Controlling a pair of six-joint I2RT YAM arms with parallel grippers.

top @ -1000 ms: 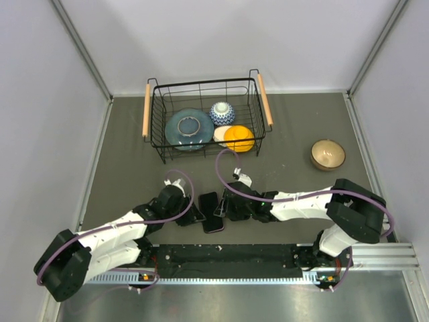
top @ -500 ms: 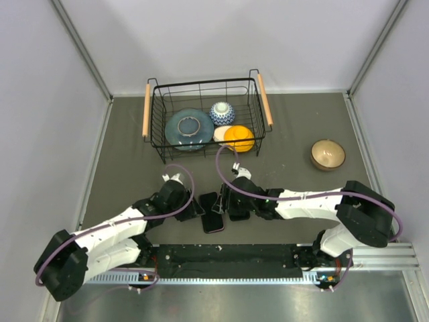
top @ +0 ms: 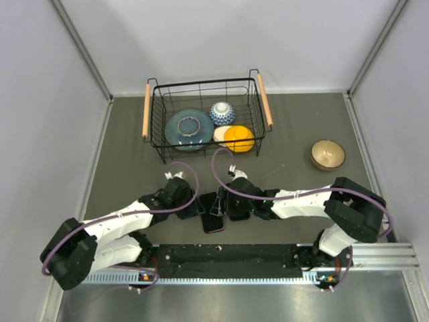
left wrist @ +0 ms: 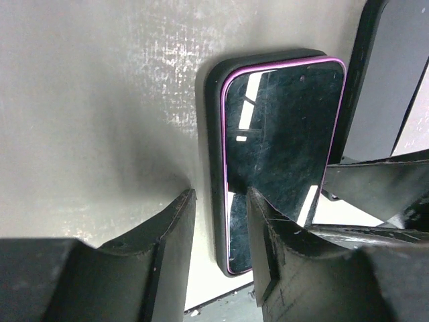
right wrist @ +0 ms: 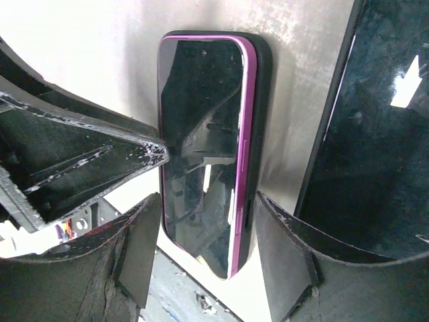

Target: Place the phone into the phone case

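Your left gripper [left wrist: 220, 198] has its jaws a little apart, astride the left edge of the black shell [left wrist: 213, 168] that holds the purple phone [left wrist: 281, 154], and it grips nothing; your right gripper [right wrist: 208, 201] is spread wider, with the purple phone's near end between its fingers, and you cannot tell whether they touch it; the phone [right wrist: 379, 134] lies flat on the table [top: 134, 168], glossy face showing, just right of the purple one and outside the right gripper's jaws; both grippers meet in front of the basket [top: 155, 127].
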